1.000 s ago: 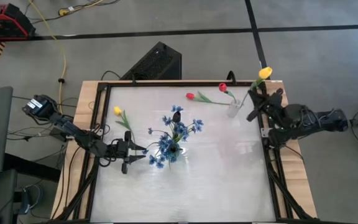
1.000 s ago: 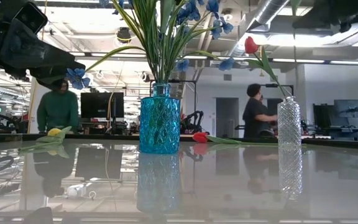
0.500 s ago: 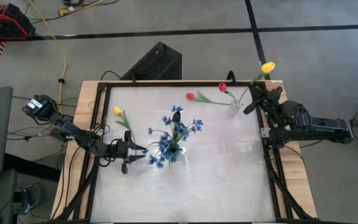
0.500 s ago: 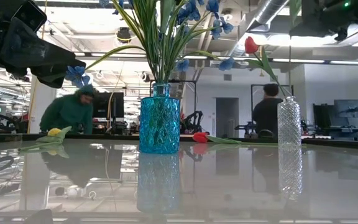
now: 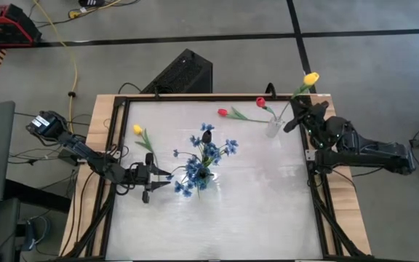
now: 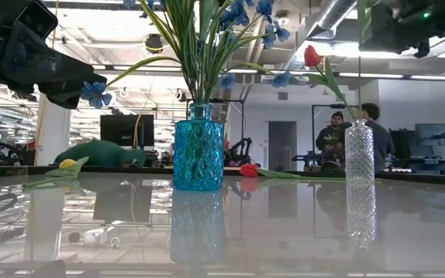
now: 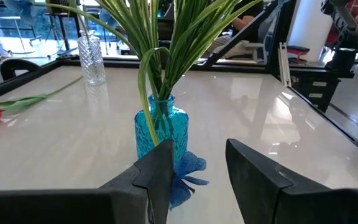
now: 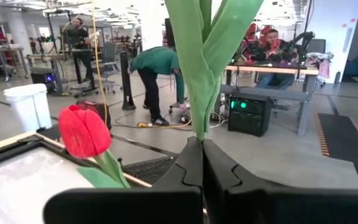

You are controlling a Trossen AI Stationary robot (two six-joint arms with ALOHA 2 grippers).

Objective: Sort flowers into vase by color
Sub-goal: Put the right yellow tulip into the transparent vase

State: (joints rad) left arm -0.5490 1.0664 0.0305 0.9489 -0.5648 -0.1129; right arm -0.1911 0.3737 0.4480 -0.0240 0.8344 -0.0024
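A yellow tulip (image 5: 310, 78) sits pinched by its stem in your right tool (image 5: 299, 110), at the bench's (image 5: 253, 204) two o'clock corner beside the clear vase (image 5: 273, 128). Your left tool (image 5: 167, 180) waits part open at nine o'clock of the blue vase (image 6: 198, 154).

Floor: grey concrete (image 5: 195, 22), crossed by dark seams.
Red unit (image 5: 4, 23): on the floor at the far left corner (yellow cable (image 5: 62, 47) trailing from nearby toward the table).
Black box (image 5: 181, 73): on the floor, just behind the table's far edge.
White bin (image 8: 27, 106): standing on the floor of the room beyond.
Person in green top (image 8: 154, 73): bent over at the waist.
Two people (image 6: 351, 137): standing in the far background.
Monitor (image 6: 122, 130): dark, in the background (behind the blue glass).
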